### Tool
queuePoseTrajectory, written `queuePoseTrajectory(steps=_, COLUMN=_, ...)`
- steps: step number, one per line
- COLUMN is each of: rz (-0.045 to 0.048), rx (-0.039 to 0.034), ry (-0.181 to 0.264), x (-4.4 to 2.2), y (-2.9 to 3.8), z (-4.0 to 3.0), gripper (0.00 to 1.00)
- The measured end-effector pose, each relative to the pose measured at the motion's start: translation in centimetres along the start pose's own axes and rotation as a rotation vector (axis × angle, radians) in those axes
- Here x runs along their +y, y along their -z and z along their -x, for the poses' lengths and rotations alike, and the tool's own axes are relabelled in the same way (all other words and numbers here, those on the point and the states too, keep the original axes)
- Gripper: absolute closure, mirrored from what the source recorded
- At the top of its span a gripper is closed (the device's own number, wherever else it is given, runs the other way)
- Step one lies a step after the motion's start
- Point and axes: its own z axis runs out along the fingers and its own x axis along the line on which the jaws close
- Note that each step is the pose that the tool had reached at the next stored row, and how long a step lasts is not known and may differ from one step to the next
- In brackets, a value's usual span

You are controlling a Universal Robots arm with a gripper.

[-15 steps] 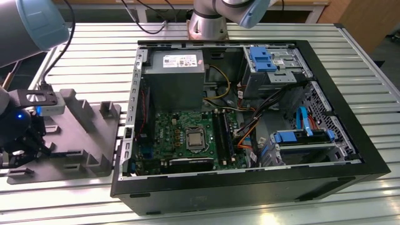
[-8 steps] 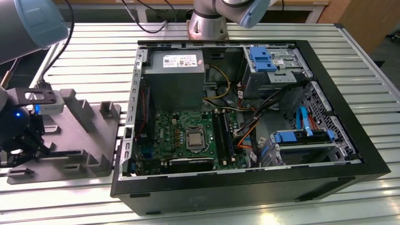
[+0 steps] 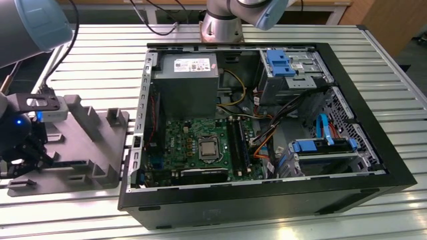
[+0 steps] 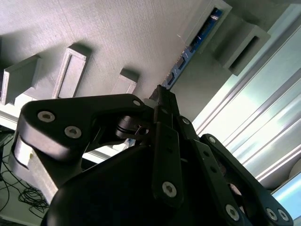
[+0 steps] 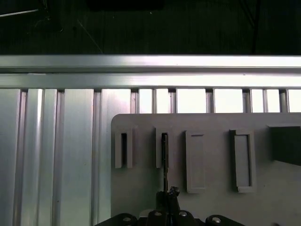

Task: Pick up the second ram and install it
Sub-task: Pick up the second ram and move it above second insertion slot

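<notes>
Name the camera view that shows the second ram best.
The second wrist view: the second ram shows part of its chip-lined face, standing in the gray fixture. The first wrist view gives a thin edge-on line; the exterior view gives the gripper over that fixture.

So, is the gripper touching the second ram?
Touching. In the second wrist view the gripper closes on the near end of the second ram, no gap showing; the ram stands in the gray fixture.

Second ram: thin dark stick, edge-up in gray fixture.
</notes>
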Motion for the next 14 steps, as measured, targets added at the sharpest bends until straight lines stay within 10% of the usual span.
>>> queuePoseTrajectory(steps=14, rz=-0.0001, rx=-0.0001, ry=0.0, x=0.04, y=0.8, z=0.02, gripper=0.88)
